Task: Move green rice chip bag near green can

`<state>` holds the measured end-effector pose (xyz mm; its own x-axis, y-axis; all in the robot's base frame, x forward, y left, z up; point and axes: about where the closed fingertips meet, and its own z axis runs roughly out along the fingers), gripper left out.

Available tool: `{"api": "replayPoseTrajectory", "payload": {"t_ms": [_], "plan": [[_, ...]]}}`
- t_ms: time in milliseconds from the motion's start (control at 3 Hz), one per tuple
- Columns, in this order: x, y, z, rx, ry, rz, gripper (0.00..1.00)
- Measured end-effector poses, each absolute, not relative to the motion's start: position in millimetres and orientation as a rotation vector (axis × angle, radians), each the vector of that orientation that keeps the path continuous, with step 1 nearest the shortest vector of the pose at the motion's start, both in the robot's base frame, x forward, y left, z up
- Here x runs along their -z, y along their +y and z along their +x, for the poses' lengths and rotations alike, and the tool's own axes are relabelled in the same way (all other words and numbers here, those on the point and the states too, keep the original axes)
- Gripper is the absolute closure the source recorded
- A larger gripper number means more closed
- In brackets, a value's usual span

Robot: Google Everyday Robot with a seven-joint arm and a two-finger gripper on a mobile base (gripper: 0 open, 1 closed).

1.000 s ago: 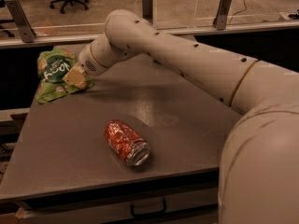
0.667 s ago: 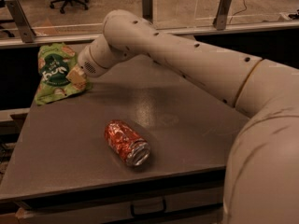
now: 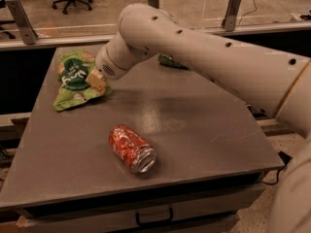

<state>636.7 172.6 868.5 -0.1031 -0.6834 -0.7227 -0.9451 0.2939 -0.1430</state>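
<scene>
At your far left, the flat light-green rice chip bag (image 3: 74, 79) lies crumpled on the back-left part of the grey tabletop (image 3: 209, 125). Its dark green round logo faces up, but the white lettering on it is too blurred for you to read. Just to its right, the gripper (image 3: 97, 79) sits on the bag's right edge, its pale fingers pinched on that edge. Nearer you, the crushed red-orange can (image 3: 132, 148) lies on its side, silver end toward the front edge, well apart from the bag; no print on it is legible. Further right, at the back, the small dark green can (image 3: 168, 60) peeks out from behind the thick beige arm (image 3: 204, 47), which hides most of it and lies between it and the bag. Since a second ago, bag and gripper have shifted rightward together, while the red-orange can has stayed put.
</scene>
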Motion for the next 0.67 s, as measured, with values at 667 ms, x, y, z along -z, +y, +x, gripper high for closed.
{"api": "replayPoseTrajectory", "payload": {"t_ms": [667], "plan": [[-900, 57, 617, -0.270, 1.948, -1.418, 1.00]]}}
